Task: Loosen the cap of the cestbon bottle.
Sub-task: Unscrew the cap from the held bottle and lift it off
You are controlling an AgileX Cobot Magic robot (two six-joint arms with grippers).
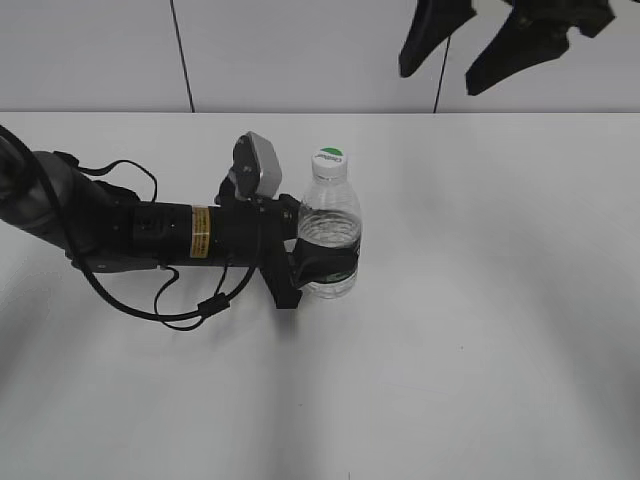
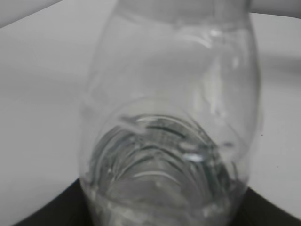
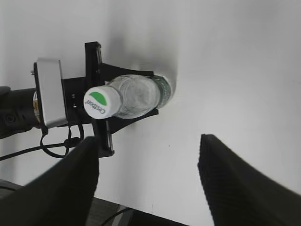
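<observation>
Exterior view: the cestbon bottle (image 1: 329, 232) stands upright on the white table (image 1: 480, 350), near its middle, with the cap (image 1: 328, 158) seated on its neck. My left gripper (image 1: 318, 265) reaches in horizontally from the left, its jaws pinching the bottle's lower body at the label band. My right gripper (image 1: 455, 55) hangs high above and to the right of the bottle, jaws spread, touching nothing. Right wrist view: the cap (image 3: 100, 102) shows its green half-circle, and the two dark fingers (image 3: 235, 188) stand wide apart. Left wrist view: the bottle (image 2: 174, 117) fills the frame.
</observation>
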